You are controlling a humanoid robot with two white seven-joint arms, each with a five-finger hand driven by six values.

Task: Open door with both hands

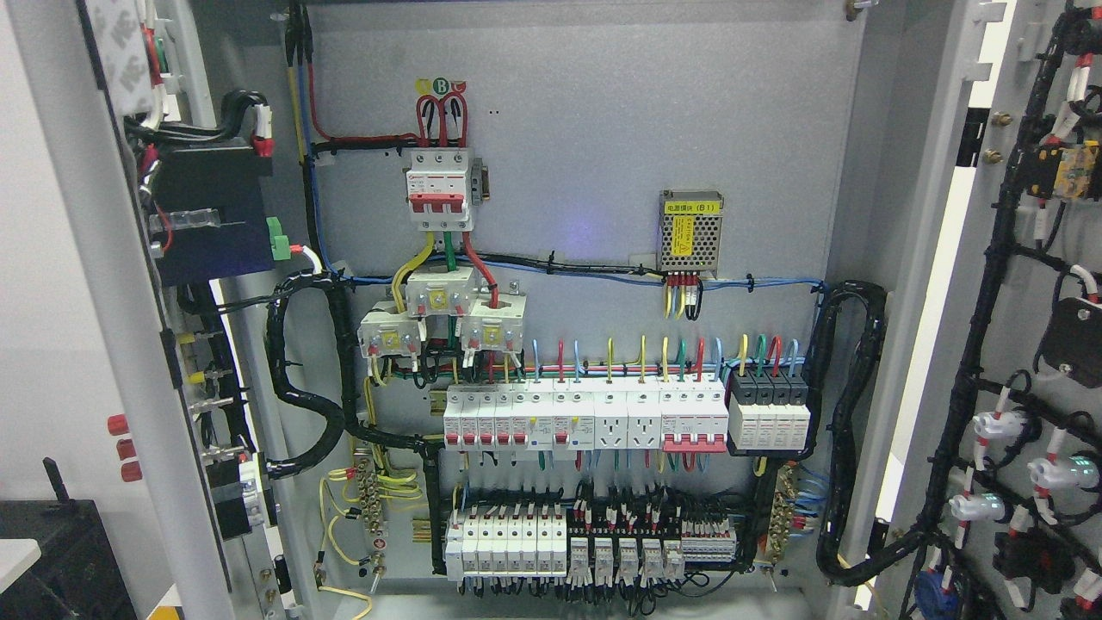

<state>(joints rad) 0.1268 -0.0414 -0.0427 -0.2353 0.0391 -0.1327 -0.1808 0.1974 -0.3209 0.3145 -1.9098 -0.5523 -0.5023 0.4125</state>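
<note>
Matt grey painted metal backplate [603, 129], glossy white plastic breakers [516, 418], perforated metal power supply [690, 232].

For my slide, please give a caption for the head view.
Grey electrical cabinet with both doors swung open, showing rows of white circuit breakers; no robot hand visible.

No arm, wrist or hand of the robot shows anywhere in the head view; both the left and the right lie outside it, so pose and finger state apparently cannot be judged.
</note>
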